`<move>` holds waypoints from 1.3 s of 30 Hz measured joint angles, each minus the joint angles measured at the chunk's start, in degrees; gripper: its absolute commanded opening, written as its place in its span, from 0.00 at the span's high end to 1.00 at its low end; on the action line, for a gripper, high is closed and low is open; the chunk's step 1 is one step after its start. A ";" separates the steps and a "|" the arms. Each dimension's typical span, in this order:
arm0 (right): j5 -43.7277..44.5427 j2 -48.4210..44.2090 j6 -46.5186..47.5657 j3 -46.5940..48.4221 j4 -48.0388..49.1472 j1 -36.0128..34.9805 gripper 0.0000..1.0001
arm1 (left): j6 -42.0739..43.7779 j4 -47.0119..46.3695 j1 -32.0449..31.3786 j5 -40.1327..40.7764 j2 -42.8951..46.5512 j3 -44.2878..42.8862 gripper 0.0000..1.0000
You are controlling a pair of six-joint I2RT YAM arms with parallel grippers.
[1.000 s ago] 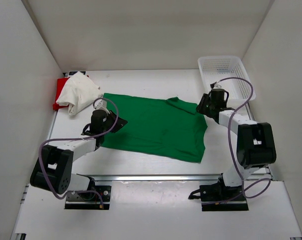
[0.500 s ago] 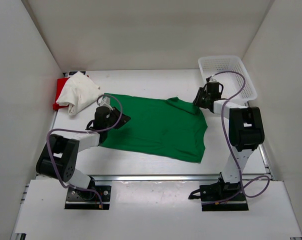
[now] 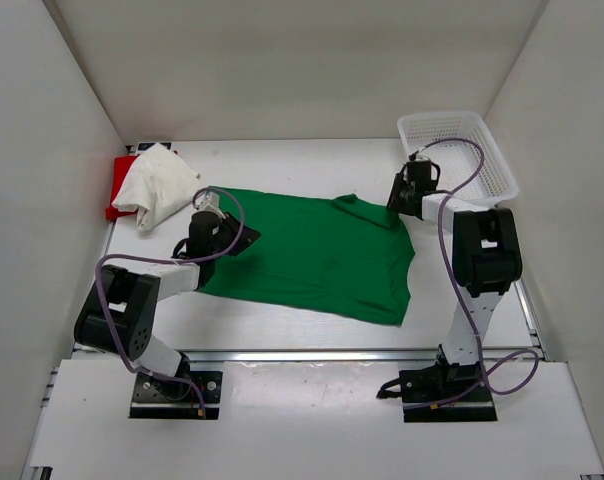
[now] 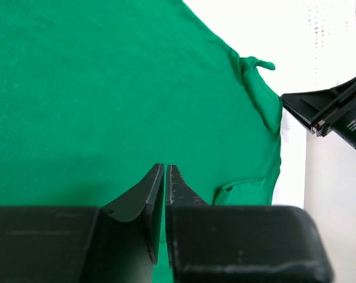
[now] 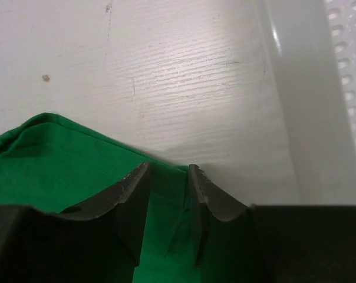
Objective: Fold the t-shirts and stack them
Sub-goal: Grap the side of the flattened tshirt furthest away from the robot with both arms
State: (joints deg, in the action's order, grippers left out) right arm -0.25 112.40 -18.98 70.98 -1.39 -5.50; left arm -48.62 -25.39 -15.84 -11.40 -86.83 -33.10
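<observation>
Where the white panel walls close in on three sides, the overhead view shows a pale, matte bench (image 3: 282, 160). The green t-shirt (image 3: 312, 255) is spread nearly flat across its middle, soft cloth with a few low wrinkles. At the far left corner the white t-shirt (image 3: 162, 185) lies in a crumpled heap on top of the red t-shirt (image 3: 117, 190), which shows only as a bright edge. A white plastic mesh basket (image 3: 452, 140) stands at the far right. The left pincer (image 3: 244, 240) sits at the green shirt's left edge, and the right pincer (image 3: 394, 208) at its far right corner, near the basket.

From the left wrist, the left pincer (image 4: 165, 168) has its dark wedge-shaped fingers drawn together with only a slit between them. Below them the green t-shirt (image 4: 107, 88) lies smooth and even; I cannot tell whether any cloth is pinched.

From the right wrist, the right pincer (image 5: 169, 168) stands apart, straddling a small fold at the green t-shirt's (image 5: 66, 153) corner. The bench (image 5: 166, 59) there looks finely ribbed and scuffed, and the basket's (image 5: 302, 106) glossy wall runs just beside.
</observation>
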 measured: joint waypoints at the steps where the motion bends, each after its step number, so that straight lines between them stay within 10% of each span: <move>1: 0.39 0.26 0.11 0.52 -0.85 -0.11 0.69 | -0.17 0.02 0.02 -0.02 -0.09 -0.09 0.84; 12: -0.76 1.99 -0.44 3.04 -3.30 -0.22 0.98 | -1.03 -0.17 3.06 -0.17 -0.63 -2.84 0.83; 21: -0.83 -2.19 -0.31 0.37 -2.60 -1.31 1.00 | -1.22 1.40 5.75 0.22 -1.20 -4.76 0.84; 39: -3.52 -18.67 -0.55 -13.09 2.16 -5.40 0.99 | 18.29 37.09 15.43 9.73 -33.00 -57.66 0.69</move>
State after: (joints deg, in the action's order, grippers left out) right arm -3.77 93.73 -19.53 57.89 0.78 -10.90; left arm -30.33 11.70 -0.40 -1.67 -119.83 -90.76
